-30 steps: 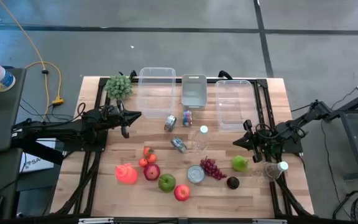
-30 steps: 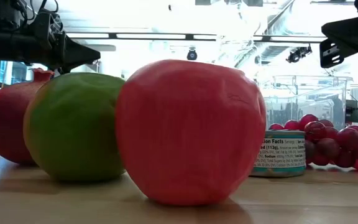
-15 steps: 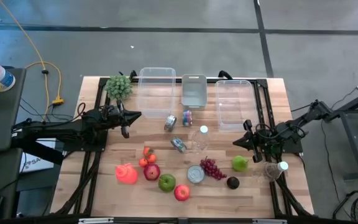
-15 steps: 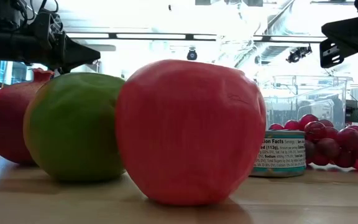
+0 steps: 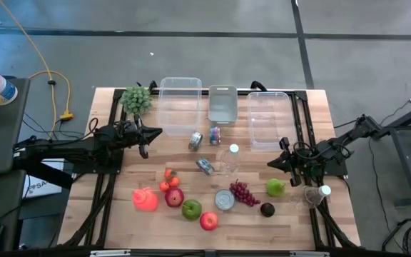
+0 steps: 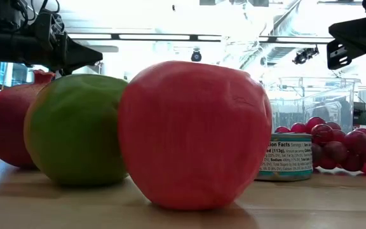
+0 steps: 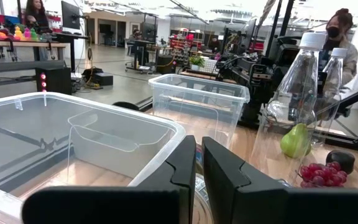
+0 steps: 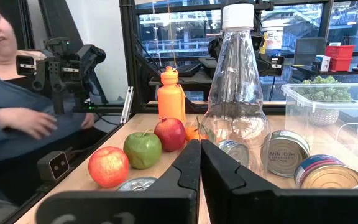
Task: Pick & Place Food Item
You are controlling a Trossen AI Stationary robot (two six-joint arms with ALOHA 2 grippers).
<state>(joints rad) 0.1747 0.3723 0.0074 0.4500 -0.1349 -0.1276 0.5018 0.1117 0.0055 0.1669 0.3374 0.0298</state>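
Note:
Food lies over the near half of the table: a red apple, a green apple, a dark red fruit, grapes, a green pear, a dark fruit and small tomatoes. A potted plant sits at the far left. My left gripper hovers shut at the left, pointing level toward the clear bins, its fingers close together. My right gripper hovers shut at the right, just beyond the pear, fingers together. Neither holds anything.
Two clear bins and a grey one line the far edge. Several cans, a standing water bottle, an orange bottle and a second standing water bottle share the table. A person sits beyond the table's near side.

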